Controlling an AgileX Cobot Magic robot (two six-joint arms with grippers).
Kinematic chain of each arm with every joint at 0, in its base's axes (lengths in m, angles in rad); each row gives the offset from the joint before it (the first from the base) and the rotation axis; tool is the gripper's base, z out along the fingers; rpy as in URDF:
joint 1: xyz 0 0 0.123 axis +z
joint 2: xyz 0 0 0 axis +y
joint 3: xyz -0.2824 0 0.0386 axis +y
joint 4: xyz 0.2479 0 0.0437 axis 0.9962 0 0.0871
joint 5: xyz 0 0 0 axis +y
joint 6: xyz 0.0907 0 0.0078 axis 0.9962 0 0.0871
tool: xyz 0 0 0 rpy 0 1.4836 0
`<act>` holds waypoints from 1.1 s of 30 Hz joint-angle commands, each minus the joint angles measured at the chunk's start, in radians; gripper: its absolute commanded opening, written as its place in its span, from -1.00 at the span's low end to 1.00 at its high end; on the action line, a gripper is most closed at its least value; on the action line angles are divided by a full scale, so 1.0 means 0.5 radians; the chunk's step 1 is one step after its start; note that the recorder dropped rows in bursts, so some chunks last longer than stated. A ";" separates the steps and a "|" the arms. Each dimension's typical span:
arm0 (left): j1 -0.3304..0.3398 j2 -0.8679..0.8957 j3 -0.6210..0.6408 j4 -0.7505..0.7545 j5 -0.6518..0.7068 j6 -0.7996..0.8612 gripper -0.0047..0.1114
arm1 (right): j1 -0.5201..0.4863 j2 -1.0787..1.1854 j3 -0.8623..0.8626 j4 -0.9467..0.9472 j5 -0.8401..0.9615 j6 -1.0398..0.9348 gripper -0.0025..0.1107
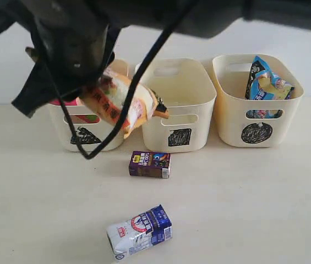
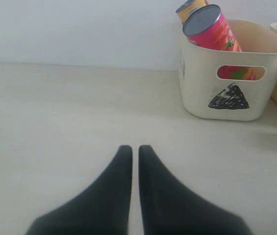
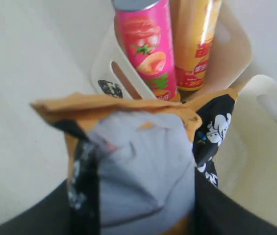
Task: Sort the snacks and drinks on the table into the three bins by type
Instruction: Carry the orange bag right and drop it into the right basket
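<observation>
Right gripper (image 3: pixel 133 213) clamped on the orange-cream packet (image 1: pixel 116 104), which hangs tilted over the triangle bin (image 1: pixel 89 140) at its edge toward the square bin (image 1: pixel 180 118) (pink chip tube (image 3: pixel 145 49) just below). Blue-white-black packet (image 1: pixel 265 88) lies in the circle bin (image 1: pixel 232 110), well to the right; likely destination. Left gripper (image 2: pixel 134 149) closed, empty.

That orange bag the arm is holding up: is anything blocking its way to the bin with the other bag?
Nothing visible does. The right gripper holds the orange-cream packet in the air; the square-marked bin between it and the circle-marked bin looks empty, and the blue packet already there leaves room.
</observation>
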 commanded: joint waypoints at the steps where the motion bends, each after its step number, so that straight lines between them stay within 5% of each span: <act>1: 0.006 -0.005 -0.005 -0.004 -0.008 0.009 -0.84 | -0.113 -0.187 -0.008 -0.026 -0.004 -0.013 -0.96; 19: 0.006 -0.005 -0.005 -0.004 -0.008 0.009 -0.84 | -1.071 -0.396 -0.004 0.255 -0.198 -0.007 -0.96; 33: 0.006 -0.005 -0.005 -0.004 -0.008 0.009 -0.84 | -1.595 -0.392 0.287 0.560 -0.972 0.011 -0.96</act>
